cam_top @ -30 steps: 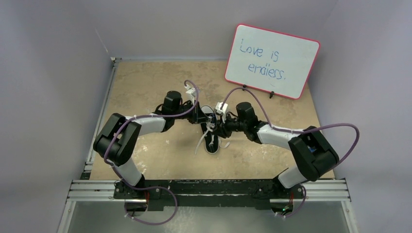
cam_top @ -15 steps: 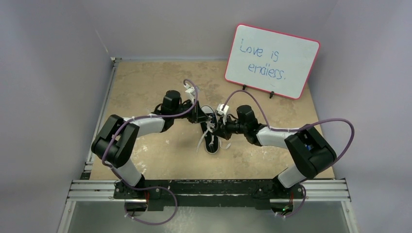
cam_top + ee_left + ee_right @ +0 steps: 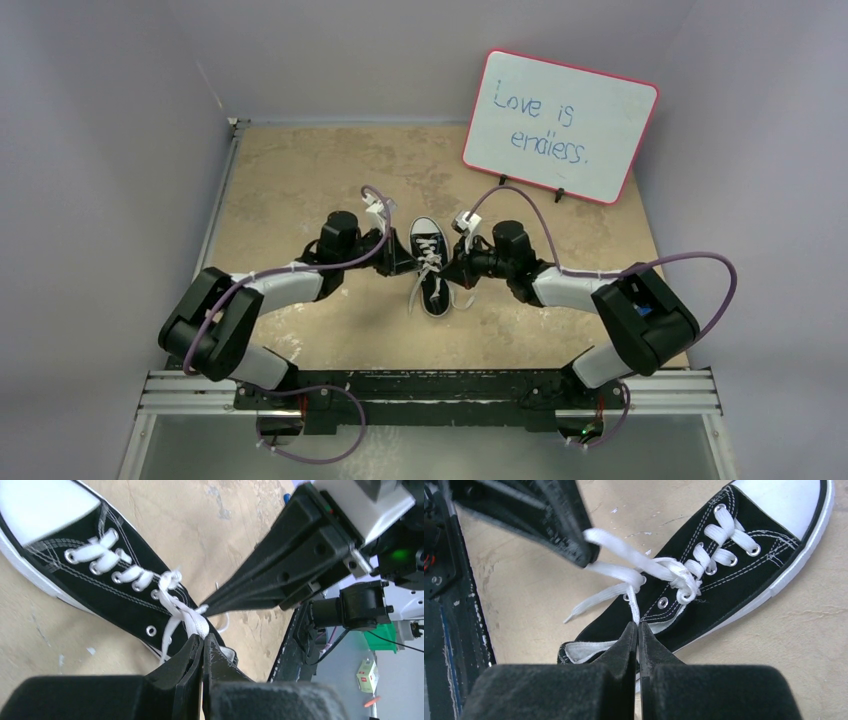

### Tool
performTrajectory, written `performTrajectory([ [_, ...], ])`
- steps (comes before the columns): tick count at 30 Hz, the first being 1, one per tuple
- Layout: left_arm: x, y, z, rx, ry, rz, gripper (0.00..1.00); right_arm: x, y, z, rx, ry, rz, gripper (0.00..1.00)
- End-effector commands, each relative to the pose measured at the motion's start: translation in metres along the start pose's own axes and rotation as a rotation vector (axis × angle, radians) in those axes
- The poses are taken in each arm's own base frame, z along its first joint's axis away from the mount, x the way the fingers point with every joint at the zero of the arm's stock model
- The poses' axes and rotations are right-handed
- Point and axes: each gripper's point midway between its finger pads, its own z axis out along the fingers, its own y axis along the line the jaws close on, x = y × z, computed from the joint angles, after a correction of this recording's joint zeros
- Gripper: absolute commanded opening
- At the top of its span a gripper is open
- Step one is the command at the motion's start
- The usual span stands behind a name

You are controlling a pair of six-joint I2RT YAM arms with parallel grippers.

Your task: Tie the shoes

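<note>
A small black canvas shoe (image 3: 429, 243) lies mid-table, white toe cap pointing away from the arm bases. Its white laces (image 3: 431, 267) are gathered into a loose knot over the upper eyelets. From the shoe's left, my left gripper (image 3: 407, 264) is shut on a lace strand (image 3: 199, 624) that runs taut from the knot (image 3: 172, 592). On the shoe's other side my right gripper (image 3: 453, 271) is shut on a thin lace strand (image 3: 634, 611) just above the shoe's opening. In the right wrist view the left gripper's fingers (image 3: 574, 545) pinch a lace loop (image 3: 624, 555). Two loose lace ends trail onto the table, one on each side of the shoe.
A whiteboard (image 3: 560, 125) with a pink rim and handwriting stands at the back right. The tan tabletop (image 3: 300, 180) is walled by grey panels. A metal rail (image 3: 430, 392) with the arm bases runs along the near edge.
The right gripper has closed on a lace strand. The left arm has drawn back to the left and nearer, pulling its lace taut, and the shoe's toe now shows between the grippers.
</note>
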Motion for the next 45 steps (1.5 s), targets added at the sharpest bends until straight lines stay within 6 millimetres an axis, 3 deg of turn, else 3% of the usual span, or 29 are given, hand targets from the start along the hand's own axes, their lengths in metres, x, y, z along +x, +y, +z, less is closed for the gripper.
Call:
performTrajectory([
  [1,-0.001,-0.017,0.0,0.01,-0.078,-0.007,0.0,-0.017,-0.005,-0.002,0.039,-0.056,0.045,0.0],
  [7,0.021,-0.01,0.003,-0.046,-0.068,-0.057,0.0,-0.012,-0.018,-0.003,0.08,-0.027,0.11,0.0],
  [12,0.038,0.013,0.001,-0.167,-0.026,-0.097,0.0,-0.018,-0.012,-0.003,0.045,-0.036,0.122,0.0],
  [14,0.036,0.017,0.001,-0.19,-0.023,-0.093,0.02,-0.019,-0.012,-0.002,0.038,-0.034,0.122,0.0],
  [20,0.028,0.023,-0.004,-0.276,0.043,-0.028,0.29,-0.018,-0.008,0.004,-0.013,-0.008,0.099,0.0],
  [23,0.016,0.017,-0.014,-0.288,0.059,0.02,0.54,-0.016,-0.006,0.003,-0.023,0.005,0.095,0.0],
  [27,-0.008,0.015,-0.03,-0.328,0.111,0.126,0.64,-0.014,-0.005,0.003,-0.03,0.015,0.089,0.0],
  [30,-0.035,0.013,-0.021,-0.317,0.09,0.173,0.66,-0.012,-0.004,0.002,-0.033,0.02,0.088,0.0],
  [34,-0.062,0.006,0.022,-0.152,0.061,0.152,0.65,-0.014,-0.004,0.001,-0.036,0.014,0.087,0.0],
  [38,-0.049,0.015,0.052,-0.057,0.133,0.07,0.58,-0.016,-0.003,0.001,-0.032,0.005,0.091,0.0],
  [45,-0.02,0.023,0.052,-0.03,0.174,0.027,0.52,-0.017,-0.004,0.0,-0.022,-0.004,0.106,0.0],
])
